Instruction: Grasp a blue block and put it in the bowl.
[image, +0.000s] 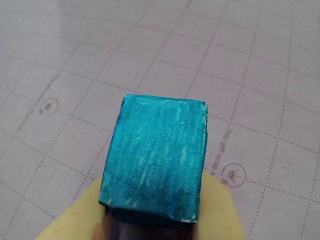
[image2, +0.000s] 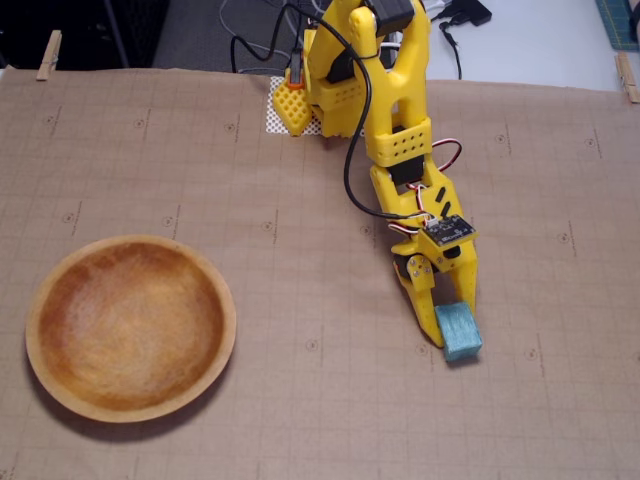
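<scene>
The blue block (image: 155, 160) fills the middle of the wrist view, a teal block with a rough matte top, and yellow fingers (image: 75, 217) show on both sides of its near end. In the fixed view my gripper (image2: 450, 318) is shut on the blue block (image2: 461, 333) at the lower right of the table. The block sits at or just above the paper; I cannot tell which. The wooden bowl (image2: 130, 243) lies empty at the lower left, far from the gripper. It is out of the wrist view.
Brown gridded paper (image2: 300, 380) covers the table. The yellow arm's base (image2: 350, 90) stands at the back centre with cables behind it. Clothespins (image2: 48, 55) clip the paper at the back corners.
</scene>
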